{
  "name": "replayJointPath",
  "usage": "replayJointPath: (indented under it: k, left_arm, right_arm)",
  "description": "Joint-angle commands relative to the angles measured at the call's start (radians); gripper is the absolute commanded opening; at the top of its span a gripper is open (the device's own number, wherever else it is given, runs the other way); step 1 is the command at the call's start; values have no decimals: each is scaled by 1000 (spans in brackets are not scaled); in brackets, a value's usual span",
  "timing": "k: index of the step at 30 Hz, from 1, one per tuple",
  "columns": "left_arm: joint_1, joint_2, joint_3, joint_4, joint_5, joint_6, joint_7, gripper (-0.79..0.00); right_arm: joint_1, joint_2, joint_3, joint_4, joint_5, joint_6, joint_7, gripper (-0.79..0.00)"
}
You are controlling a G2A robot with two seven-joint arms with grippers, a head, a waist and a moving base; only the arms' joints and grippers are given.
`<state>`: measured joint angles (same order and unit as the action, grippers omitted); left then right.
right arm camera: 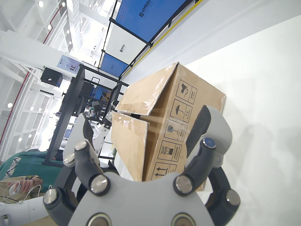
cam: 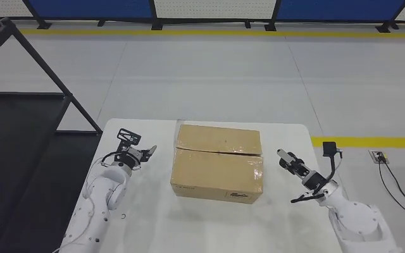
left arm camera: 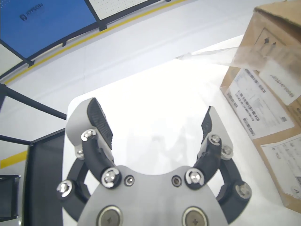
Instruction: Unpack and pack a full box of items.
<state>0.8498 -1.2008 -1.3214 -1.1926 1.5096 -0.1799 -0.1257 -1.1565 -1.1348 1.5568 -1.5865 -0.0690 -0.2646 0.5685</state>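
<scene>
The box (cam: pixel 217 166) sits shut, central on the tabletop (cam: pixel 152 218), its seam (cam: pixel 218 152) perhaps slit — hard to tell. Left claw (left arm camera: pixel 151 110) and right claw (right arm camera: pixel 144 115) flank it, both spread and empty. Opening likely comes first: hook the edge of one flap (cam: pixel 218 138) at the seam and lift slowly — the other claw steadying.

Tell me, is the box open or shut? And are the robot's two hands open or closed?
box: shut, top flaps folded down with a thin gap along the seam, sitting on the table, not held.
left gripper: open, empty, off to one side of the box, not touching it.
right gripper: open, empty, off to the other side, not touching it.
</scene>
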Motion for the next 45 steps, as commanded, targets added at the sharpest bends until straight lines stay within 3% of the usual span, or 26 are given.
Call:
replayJointPath:
  k: [1,10,19,24,30,35,45]
  left_arm:
    - [-27,-5,27,39,-14,-72,31,0]
    - [-200,-36,163,287,153,-32,194,0]
    - [-348,-97,296,493,184,-10,334,0]
    - [-403,-131,355,584,202,8,351,0]
    - [-442,-164,371,674,152,63,412,0]
    - [-454,-177,349,717,78,98,538,0]
    - [-402,-197,299,706,-27,372,755,0]
  right_arm:
    - [1,-1,-9,-1,4,8,-13,0]
    - [-6,0,-8,22,23,14,-31,0]
    - [-53,5,24,-2,31,26,-62,0]
    - [-80,8,44,-20,37,26,-72,0]
    - [-92,10,51,-28,42,30,-77,0]
    - [-87,11,47,-31,36,32,-73,0]
    - [-66,14,36,-31,28,34,-55,0]
